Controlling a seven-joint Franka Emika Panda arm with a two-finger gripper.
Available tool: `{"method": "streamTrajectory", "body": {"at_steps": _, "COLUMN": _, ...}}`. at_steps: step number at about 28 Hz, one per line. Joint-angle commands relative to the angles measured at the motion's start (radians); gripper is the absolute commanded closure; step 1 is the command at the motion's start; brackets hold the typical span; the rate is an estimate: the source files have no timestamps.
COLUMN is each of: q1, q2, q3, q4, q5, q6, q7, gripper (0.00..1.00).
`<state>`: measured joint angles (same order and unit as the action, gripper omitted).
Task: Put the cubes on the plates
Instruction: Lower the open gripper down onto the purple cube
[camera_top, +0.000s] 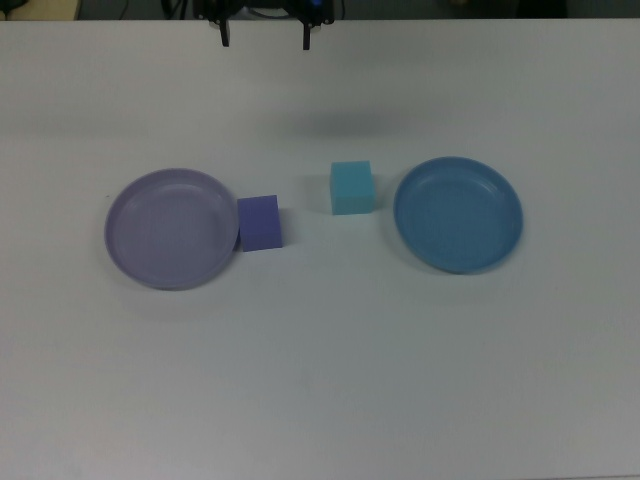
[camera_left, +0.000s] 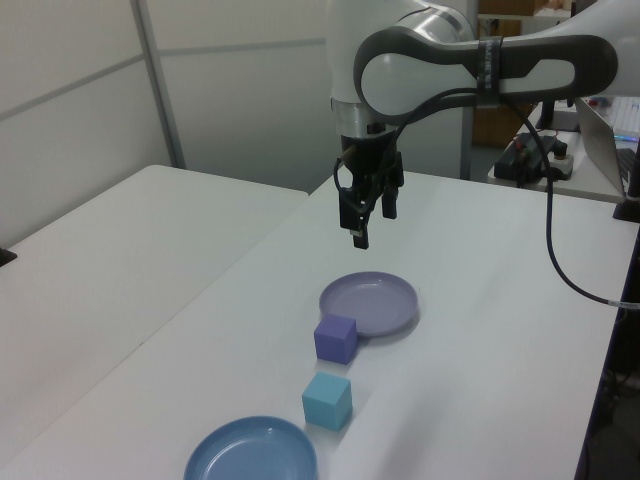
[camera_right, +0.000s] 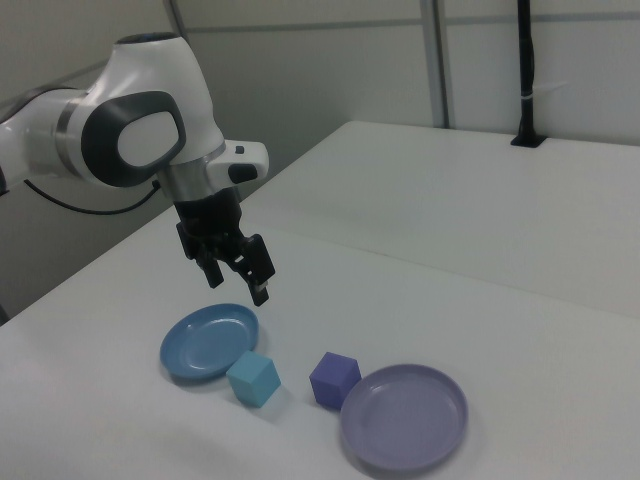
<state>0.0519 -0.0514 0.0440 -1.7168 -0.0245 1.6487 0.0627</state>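
Nearest the camera in the left view sits the blue plate (camera_left: 250, 457), cut by the bottom edge, w/ nothing on it. Just beyond it, apart from its rim, is the cyan cube (camera_left: 328, 401), flat on the white table (camera_left: 480, 330). Next along is the purple cube (camera_left: 336, 338), just beside the lavender plate (camera_left: 368, 303); whether they touch is hard to tell, tho in the top view the cube's edge meets the rim. Lavender plate also holds nothing.

Top view: lavender plate (camera_top: 170, 228) at the top view's left, blue plate (camera_top: 458, 213) at the top view's right, both cubes between them. Purple cube (camera_top: 261, 222) hugs the lavender plate; cyan cube (camera_top: 352, 187) is near the blue plate but w/ a clear gap. Cubes are apart from each other.

Gripper (camera_left: 369, 215) hangs in the air above the table, pointing down, well clear of all objs. Jaws are apart, nothing between them. Right view shows the gripper (camera_right: 238, 270) above the blue plate (camera_right: 209, 342) area.
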Motion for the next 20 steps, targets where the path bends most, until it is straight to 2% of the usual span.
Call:
{"method": "streamTrajectory", "body": {"at_steps": 1, "q1": 0.0, "q2": 0.106, "q3": 0.007, "q4": 0.041, "q5": 0.023, "q6": 0.019, "q7": -0.004, "gripper": 0.0}}
{"method": "streamTrajectory", "body": {"at_steps": 3, "q1": 0.002, "q2": 0.142, "q3": 0.007, "q4": 0.078, "q5": 0.023, "q6": 0.017, "q7": 0.0, "gripper": 0.0}}
{"method": "streamTrajectory", "body": {"at_steps": 6, "q1": 0.005, "q2": 0.195, "q3": 0.007, "q4": 0.097, "q5": 0.012, "q6": 0.022, "q7": 0.0, "gripper": 0.0}}
{"method": "streamTrajectory", "body": {"at_steps": 13, "q1": 0.005, "q2": 0.268, "q3": 0.007, "q4": 0.085, "q5": 0.006, "q6": 0.152, "q7": -0.003, "gripper": 0.0}}
{"method": "streamTrajectory", "body": {"at_steps": 20, "q1": 0.008, "q2": 0.357, "q3": 0.007, "q4": 0.082, "q5": -0.046, "q6": 0.25, "q7": 0.008, "gripper": 0.0}}
